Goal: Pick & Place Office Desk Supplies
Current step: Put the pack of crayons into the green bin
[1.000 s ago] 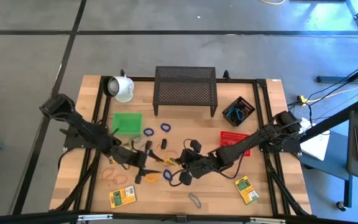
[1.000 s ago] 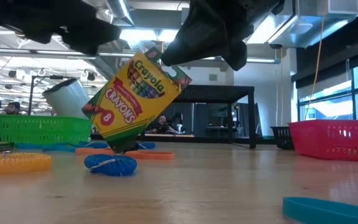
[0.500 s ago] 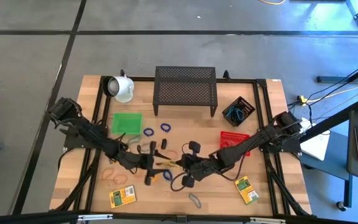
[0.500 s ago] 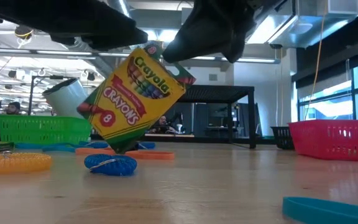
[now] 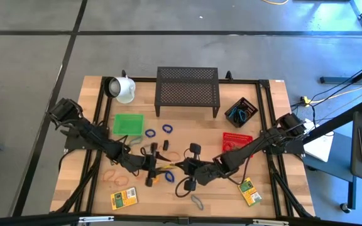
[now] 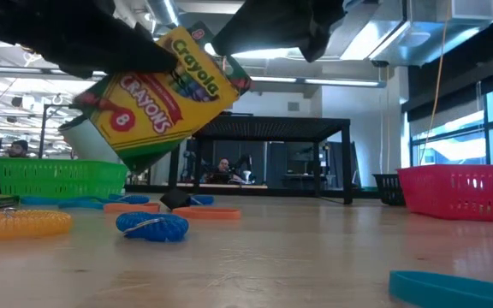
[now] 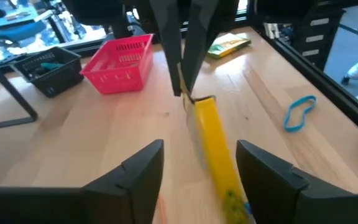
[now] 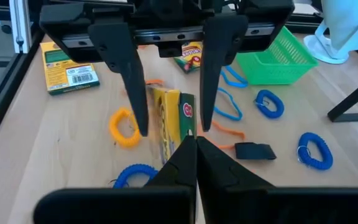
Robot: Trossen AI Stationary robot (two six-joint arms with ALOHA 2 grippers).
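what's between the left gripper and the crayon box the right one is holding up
Nothing visible. The crayon box hangs lifted off the table, pinched by the shut right gripper. The open left gripper already has a finger on each side of it, with only air between.

Evenly lit from overhead ceiling strips (image 6: pixel 375 83); soft, faint shadows on the table (image 5: pixel 212 194). Bright window (image 6: pixel 452 111) glare in low view. Blurred near fingers (image 7: pixel 135 180) in wrist views.
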